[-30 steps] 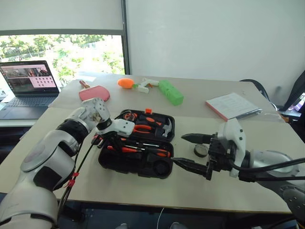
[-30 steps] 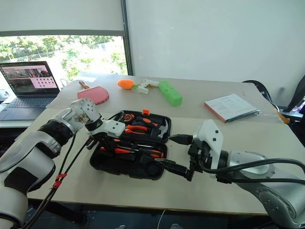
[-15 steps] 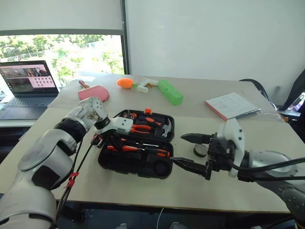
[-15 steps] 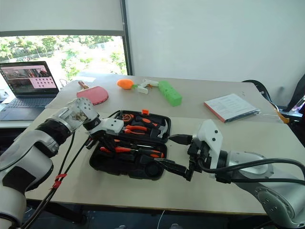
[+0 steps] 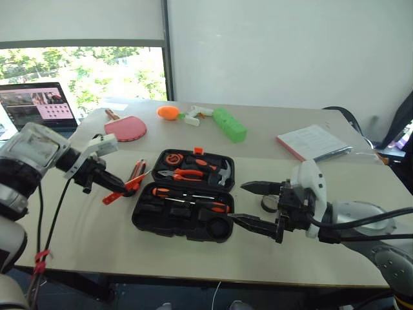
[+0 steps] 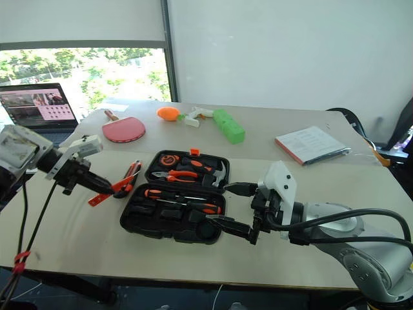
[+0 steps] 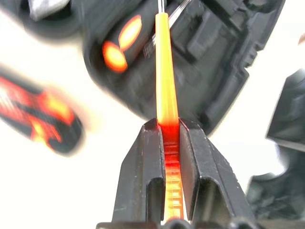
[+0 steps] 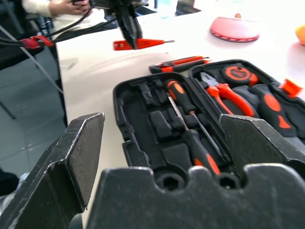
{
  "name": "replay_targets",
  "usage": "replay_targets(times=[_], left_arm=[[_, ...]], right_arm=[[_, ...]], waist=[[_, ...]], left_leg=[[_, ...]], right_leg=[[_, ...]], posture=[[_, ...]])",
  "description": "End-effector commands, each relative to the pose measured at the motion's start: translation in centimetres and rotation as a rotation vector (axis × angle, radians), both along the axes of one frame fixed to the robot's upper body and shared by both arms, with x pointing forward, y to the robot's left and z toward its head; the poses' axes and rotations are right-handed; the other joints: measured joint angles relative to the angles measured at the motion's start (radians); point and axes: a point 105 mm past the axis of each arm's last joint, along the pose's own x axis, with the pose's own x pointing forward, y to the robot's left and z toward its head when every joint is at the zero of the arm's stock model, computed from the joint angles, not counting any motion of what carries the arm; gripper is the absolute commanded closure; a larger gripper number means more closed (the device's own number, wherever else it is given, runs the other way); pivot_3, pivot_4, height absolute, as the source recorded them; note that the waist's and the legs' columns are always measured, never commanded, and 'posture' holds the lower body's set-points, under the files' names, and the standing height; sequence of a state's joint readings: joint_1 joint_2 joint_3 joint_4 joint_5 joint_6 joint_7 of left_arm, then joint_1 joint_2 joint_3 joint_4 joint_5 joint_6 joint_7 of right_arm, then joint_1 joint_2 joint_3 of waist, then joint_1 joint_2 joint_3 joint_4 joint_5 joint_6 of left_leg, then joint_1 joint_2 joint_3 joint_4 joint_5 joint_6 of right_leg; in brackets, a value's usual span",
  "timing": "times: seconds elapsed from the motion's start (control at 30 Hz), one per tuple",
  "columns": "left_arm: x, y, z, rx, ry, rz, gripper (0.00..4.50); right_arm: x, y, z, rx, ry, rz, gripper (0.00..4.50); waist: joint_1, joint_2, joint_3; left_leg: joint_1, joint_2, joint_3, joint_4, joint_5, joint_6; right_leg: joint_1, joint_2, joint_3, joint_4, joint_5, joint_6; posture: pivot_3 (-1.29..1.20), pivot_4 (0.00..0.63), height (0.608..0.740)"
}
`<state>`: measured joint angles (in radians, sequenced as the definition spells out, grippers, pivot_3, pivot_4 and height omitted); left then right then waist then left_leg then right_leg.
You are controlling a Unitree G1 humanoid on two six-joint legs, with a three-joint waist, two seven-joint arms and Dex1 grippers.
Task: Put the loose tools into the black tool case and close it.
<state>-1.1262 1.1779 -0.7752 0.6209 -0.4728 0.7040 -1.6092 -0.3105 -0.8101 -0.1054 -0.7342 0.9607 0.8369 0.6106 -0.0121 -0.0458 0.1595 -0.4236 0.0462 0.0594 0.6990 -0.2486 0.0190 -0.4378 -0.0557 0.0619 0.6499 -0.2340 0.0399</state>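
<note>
Pinching the slim all-orange tool [image 7: 166,90] mid-shaft in the left gripper [image 5: 110,185], just left of the black tool case [image 5: 184,219], off the table. Probably light, stiff, slick; gripping nearer its thick end likely steadier. Right gripper [image 5: 251,203] gaping empty beside the case.

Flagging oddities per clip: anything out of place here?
Yes. The left gripper holds the slim orange tool over the table, left of the open black tool case, not in it. The utility knife lies outside too.
</note>
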Motion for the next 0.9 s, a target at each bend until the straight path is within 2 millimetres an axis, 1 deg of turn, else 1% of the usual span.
replay_targets(times=[0.03,0.13,0.17,0.27,0.33,0.37,0.4,0.47,0.5,0.53,0.6,0.67,0.7,0.77,0.83,0.9], left_arm=[[-0.8,1.1,-0.2,-0.033,0.026,0.09,4.47],[-1.3,2.3,-2.7,-0.015,0.067,0.181,4.47],[-1.4,2.5,-3.1,-0.007,0.067,0.195,4.47],[-1.0,4.2,-4.7,0.053,0.05,0.292,4.47],[-0.6,5.1,-5.0,0.081,0.02,0.337,3.47],[-0.5,5.4,-5.0,0.085,0.007,0.351,3.43],[-0.4,5.6,-4.9,0.086,-0.004,0.362,2.98],[-0.4,6.0,-4.3,0.092,-0.028,0.368,2.27],[-0.4,6.3,-3.9,0.103,-0.045,0.373,2.04],[-0.3,6.6,-3.5,0.117,-0.062,0.384,1.6],[-0.2,7.2,-2.7,0.153,-0.102,0.403,0.91],[0.0,7.5,-1.8,0.211,-0.149,0.415,0.31],[0.1,7.3,-1.0,0.249,-0.181,0.41,0.31],[0.2,6.2,0.1,0.295,-0.224,0.386,0.31],[0.0,4.9,0.4,0.322,-0.24,0.358,0.31],[-0.4,3.9,0.2,0.337,-0.233,0.329,0.31]], right_arm=[[-0.1,0.3,1.0,0.011,-0.054,0.039,0.0],[0.0,0.5,1.1,0.003,-0.054,0.057,0.0],[0.1,0.4,1.2,0.001,-0.054,0.06,0.0],[0.1,0.5,1.3,0.002,-0.053,0.069,0.0],[0.1,0.6,1.2,0.003,-0.05,0.074,0.0],[0.1,0.6,1.2,0.004,-0.048,0.076,0.0],[0.1,0.7,1.1,0.004,-0.046,0.078,0.0],[0.1,0.8,1.1,0.008,-0.043,0.08,0.0],[0.1,0.8,1.1,0.009,-0.042,0.082,0.0],[0.1,0.8,1.1,0.01,-0.042,0.083,0.0],[0.0,0.9,1.0,0.011,-0.041,0.084,0.0],[0.1,0.9,1.0,0.012,-0.04,0.084,0.0],[0.1,0.9,1.0,0.013,-0.039,0.083,0.0],[0.1,0.9,0.9,0.016,-0.038,0.082,0.0],[0.1,0.9,0.9,0.018,-0.036,0.083,0.0],[0.1,1.0,0.8,0.02,-0.035,0.085,0.0]], waist=[[0.003,0.0,0.0],[0.003,0.0,0.0],[0.003,0.0,0.0],[0.005,0.0,0.0],[0.005,0.0,0.0],[0.006,0.0,0.0],[0.006,0.0,0.0],[0.005,0.0,0.0],[0.005,0.0,0.0],[0.005,0.0,0.0],[0.005,0.0,0.0],[0.004,0.0,0.0],[0.003,0.0,0.0],[0.004,0.0,0.0],[0.007,0.0,0.0],[0.008,0.0,0.0]], left_leg=[[0.0,0.0,0.0,0.001,0.0,0.0],[0.0,0.0,0.001,0.001,0.0,0.0],[0.0,0.0,0.0,0.001,0.0,0.0],[0.0,0.0,0.0,0.001,0.0,0.0],[0.0,0.0,0.0,0.001,0.0,0.0],[0.0,0.0,0.001,0.001,0.0,0.0],[0.0,0.0,0.001,0.001,0.0,0.0],[0.0,0.0,0.001,0.001,0.0,0.0],[0.0,0.0,0.001,0.001,0.0,0.0],[0.0,0.0,0.001,0.001,0.0,0.0],[0.0,0.0,0.001,0.001,0.0,0.0],[0.0,0.0,0.001,0.001,0.0,0.0],[0.0,0.0,0.001,0.001,0.0,0.0],[-0.001,0.0,0.001,0.001,0.0,0.0],[-0.001,0.0,0.001,0.001,0.0,0.0],[0.0,0.0,0.001,0.0,0.0,0.0]], right_leg=[[0.0,0.0,0.0,0.0,0.0,0.0],[0.0,0.0,0.0,0.001,0.0,0.0],[0.0,0.0,0.0,0.0,0.0,0.0],[0.0,0.0,-0.001,0.001,0.0,0.0],[0.0,0.0,-0.001,0.001,0.0,0.0],[0.0,0.0,-0.001,0.001,0.0,0.0],[0.0,0.0,-0.001,0.0,0.0,0.0],[0.0,0.0,-0.001,0.0,0.0,0.0],[0.0,0.0,-0.001,0.0,0.0,0.0],[0.0,0.0,-0.001,0.0,0.0,0.0],[0.0,0.0,-0.001,0.0,0.0,0.0],[0.0,0.0,-0.001,0.0,0.0,0.0],[0.0,0.0,-0.001,0.0,0.0,0.0],[0.0,0.0,-0.001,0.0,0.0,0.0],[0.0,-0.001,-0.001,0.0,0.0,0.0],[0.0,-0.001,-0.001,0.0,0.0,0.0]], posture=[[0.0,0.15,0.738],[0.0,0.15,0.738],[0.0,0.15,0.738],[0.0,0.15,0.738],[0.0,0.15,0.738],[0.0,0.15,0.738],[0.0,0.15,0.738],[0.0,0.15,0.738],[0.0,0.15,0.738],[0.0,0.15,0.738],[0.0,0.15,0.738],[0.0,0.15,0.738],[0.0,0.15,0.738],[0.0,0.15,0.738],[0.0,0.15,0.738],[0.0,0.15,0.738]])
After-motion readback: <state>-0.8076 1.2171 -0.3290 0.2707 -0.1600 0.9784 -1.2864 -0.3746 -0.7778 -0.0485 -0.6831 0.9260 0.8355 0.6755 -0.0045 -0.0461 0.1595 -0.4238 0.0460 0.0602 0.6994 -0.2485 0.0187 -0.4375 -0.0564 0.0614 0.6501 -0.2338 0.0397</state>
